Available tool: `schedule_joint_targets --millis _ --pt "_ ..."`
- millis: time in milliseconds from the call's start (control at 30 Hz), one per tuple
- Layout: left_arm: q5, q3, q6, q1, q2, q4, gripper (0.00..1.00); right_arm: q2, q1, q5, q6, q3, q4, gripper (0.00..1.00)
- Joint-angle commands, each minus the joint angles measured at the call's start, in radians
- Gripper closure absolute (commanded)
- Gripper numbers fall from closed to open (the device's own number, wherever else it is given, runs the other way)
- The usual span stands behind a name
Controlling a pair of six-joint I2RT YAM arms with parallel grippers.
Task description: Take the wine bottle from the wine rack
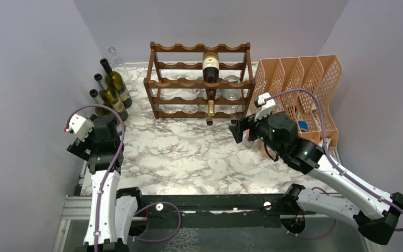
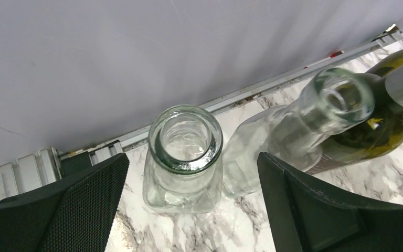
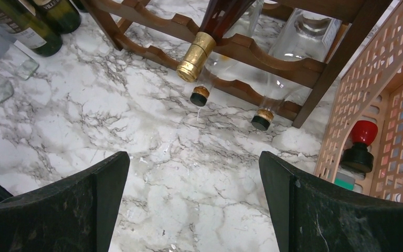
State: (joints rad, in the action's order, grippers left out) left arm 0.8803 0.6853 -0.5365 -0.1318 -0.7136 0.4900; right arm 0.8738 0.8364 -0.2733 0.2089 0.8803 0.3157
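The wine bottle (image 1: 210, 67) lies in the wine rack (image 1: 176, 84), in the third slot from the left, on an upper row. Its gold neck (image 3: 194, 49) pokes out the front and tips down toward us. Our right gripper (image 3: 191, 157) hangs over the marble table (image 3: 136, 136), a little in front of the rack. Its two fingers are spread wide with nothing between them. Our left gripper (image 2: 192, 163) is far off on the other side. It is spread wide too, and it looks down at a clear jar (image 2: 184, 139) by the wall. It holds nothing.

What could go wrong? Two clear bottles (image 3: 264, 114) lie under the wine bottle, and their dark caps poke out close to the gold neck. If we reach too low, we may grab the wrong one. The gold neck looks smooth and thin, so our fingers may slip when we pull. The bottle looks heavy, so when it leaves the rails its fat end may drop and bang the wood. If we pull crooked, it may catch on a wavy rail and drag the whole rack along. The orange organizer (image 1: 315, 79) stands just beside the rack, and our right arm may bump it.
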Motion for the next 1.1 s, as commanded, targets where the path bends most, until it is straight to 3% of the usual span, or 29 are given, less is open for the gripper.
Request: schedule_joint_targets --millis 0,433,633,733,833,900,1000,1067 --pt "-0.071 0.051 -0.036 -0.005 0.054 0.071 0.01 0.011 0.001 0.014 -0.004 0.012 -0.023 0.04" --pt "-0.115 0.197 0.038 0.048 0.117 0.109 0.01 0.021 0.001 0.001 0.003 0.081 0.015 0.04" --pt "-0.134 0.250 0.141 0.077 0.132 0.089 0.01 0.032 0.001 -0.001 0.009 0.121 0.036 0.04" --pt "-0.354 0.281 0.312 0.089 0.127 -0.034 0.01 0.033 0.001 -0.003 -0.017 0.161 0.041 0.02" --pt "-0.803 0.329 0.482 0.111 0.091 -0.202 0.01 0.047 0.001 -0.030 -0.058 0.240 0.058 0.00" --pt "-1.029 0.384 0.552 0.144 0.044 -0.313 0.01 0.070 0.001 -0.103 -0.074 0.331 0.097 0.00" --pt "-1.227 0.489 0.549 0.172 -0.038 -0.483 0.01 0.119 0.001 -0.204 -0.130 0.486 0.160 0.00" --pt "-1.270 0.563 0.503 0.175 -0.090 -0.581 0.01 0.136 0.001 -0.273 -0.163 0.586 0.195 0.00"
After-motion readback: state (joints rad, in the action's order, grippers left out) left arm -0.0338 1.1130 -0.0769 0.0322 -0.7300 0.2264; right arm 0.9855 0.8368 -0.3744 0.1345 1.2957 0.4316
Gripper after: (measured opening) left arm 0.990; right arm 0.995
